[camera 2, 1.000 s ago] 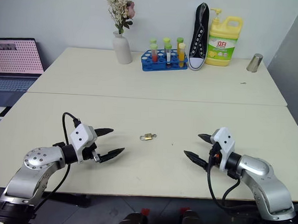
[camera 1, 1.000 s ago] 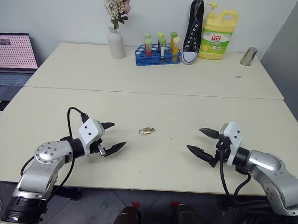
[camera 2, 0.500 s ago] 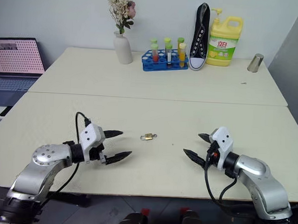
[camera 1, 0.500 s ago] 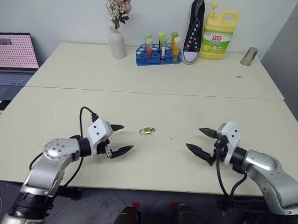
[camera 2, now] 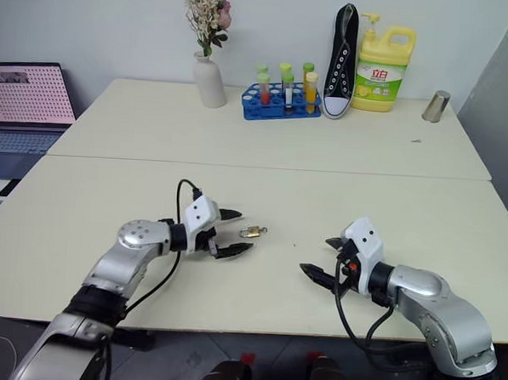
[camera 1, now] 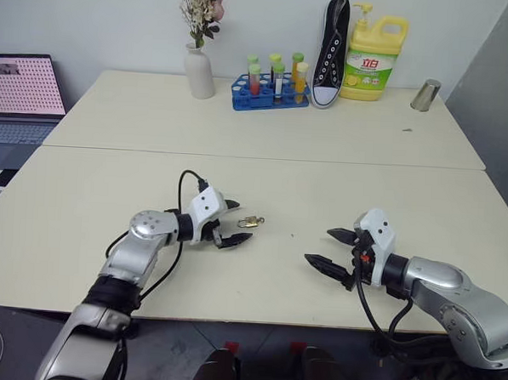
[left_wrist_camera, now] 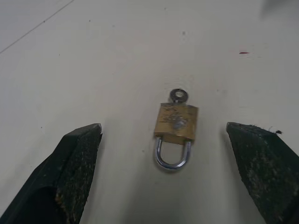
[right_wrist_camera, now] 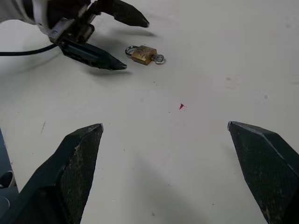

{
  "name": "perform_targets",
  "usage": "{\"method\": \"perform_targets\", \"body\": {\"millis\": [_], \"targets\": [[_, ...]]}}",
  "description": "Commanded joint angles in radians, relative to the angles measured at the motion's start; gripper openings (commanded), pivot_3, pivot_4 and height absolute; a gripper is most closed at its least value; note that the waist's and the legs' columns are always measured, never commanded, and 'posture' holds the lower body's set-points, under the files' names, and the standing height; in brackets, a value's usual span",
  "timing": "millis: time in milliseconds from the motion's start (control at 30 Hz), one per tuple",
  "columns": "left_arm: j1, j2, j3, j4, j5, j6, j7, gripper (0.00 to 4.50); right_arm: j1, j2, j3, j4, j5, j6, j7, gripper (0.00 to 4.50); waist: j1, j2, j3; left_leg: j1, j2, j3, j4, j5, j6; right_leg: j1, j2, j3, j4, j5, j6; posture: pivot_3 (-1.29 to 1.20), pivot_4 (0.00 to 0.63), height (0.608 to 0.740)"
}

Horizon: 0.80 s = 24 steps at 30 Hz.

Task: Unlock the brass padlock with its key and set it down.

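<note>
The brass padlock (left_wrist_camera: 176,122) lies flat on the cream table (camera 1: 322,185), its silver shackle closed. The key (left_wrist_camera: 178,96) sticks out of the end opposite the shackle. My left gripper (camera 1: 244,221) is open and low over the table, its two black fingers (left_wrist_camera: 77,154) on either side of the padlock without touching it. My right gripper (camera 1: 317,246) is open and holds nothing. It hovers to the right of the padlock, pointing toward it. In the right wrist view, the padlock (right_wrist_camera: 143,53) lies beyond the fingers, beside the left gripper (right_wrist_camera: 135,45).
Along the table's far edge stand a white vase of flowers (camera 1: 198,72), a blue rack of test tubes (camera 1: 270,93), a black sneaker (camera 1: 331,49), a yellow detergent bottle (camera 1: 374,47) and a metal cup (camera 1: 424,94). A laptop (camera 1: 19,88) sits at the far left.
My left gripper has reached forward and to the right, from well left of the padlock to straddling it. My right gripper has shifted slightly left and rolled. The padlock has not moved.
</note>
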Motion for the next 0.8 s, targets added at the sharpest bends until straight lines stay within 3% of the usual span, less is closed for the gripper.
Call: {"method": "perform_targets", "body": {"millis": [33, 233, 333, 567, 667, 800], "targets": [[-0.077, -0.036, -0.02, 0.132, 0.037, -0.05, -0.012, 4.5, -0.013, 0.013, -0.018, -0.053, 0.03, 0.035, -0.034, 4.48, 0.001, 0.0, 0.0, 0.0, 0.0, 0.0, 0.0, 0.0, 0.0, 0.0, 0.0, 0.0, 0.0, 0.0, 0.0, 0.0, 0.15, 0.74], [-0.137, -0.048, -0.063, 0.233, 0.08, -0.08, -0.099, 4.5, -0.002, 0.023, -0.045, -0.083, 0.052, 0.065, -0.071, 4.48, 0.002, 0.0, 0.0, -0.002, 0.0, -0.002, 0.003, 0.0, 0.0, 0.0, 0.0, -0.001, 0.0, 0.0, 0.001, 0.0, 0.15, 0.74], [-0.144, -0.033, -0.084, 0.242, 0.099, -0.065, -0.137, 3.89, 0.002, 0.026, -0.049, -0.091, 0.063, 0.07, -0.085, 4.5, 0.001, -0.001, 0.0, -0.002, 0.0, -0.002, 0.003, 0.0, 0.0, 0.0, 0.0, -0.001, 0.0, 0.0, 0.001, 0.0, 0.15, 0.74], [-0.126, 0.014, -0.133, 0.2, 0.158, 0.01, -0.161, 1.7, -0.001, 0.028, -0.058, -0.089, 0.078, 0.066, -0.097, 4.5, -0.003, 0.0, -0.001, 0.0, 0.0, -0.001, 0.002, 0.0, 0.0, 0.001, 0.003, 0.0, 0.001, 0.0, 0.001, 0.0, 0.15, 0.74], [-0.104, 0.033, -0.147, 0.159, 0.17, 0.034, -0.162, 0.98, -0.012, 0.025, -0.056, -0.081, 0.075, 0.057, -0.09, 4.5, -0.003, 0.0, -0.002, 0.003, 0.001, -0.001, 0.002, 0.0, 0.0, 0.003, 0.004, 0.0, 0.002, 0.0, 0.001, 0.0, 0.15, 0.74], [-0.044, 0.047, -0.137, 0.06, 0.151, 0.013, -0.149, 0.98, -0.019, 0.016, -0.048, -0.077, 0.066, 0.035, -0.071, 4.5, -0.011, 0.0, -0.002, 0.005, 0.003, 0.0, 0.001, 0.0, 0.0, 0.003, 0.006, 0.002, 0.002, 0.0, 0.001, 0.0, 0.15, 0.74]]}}
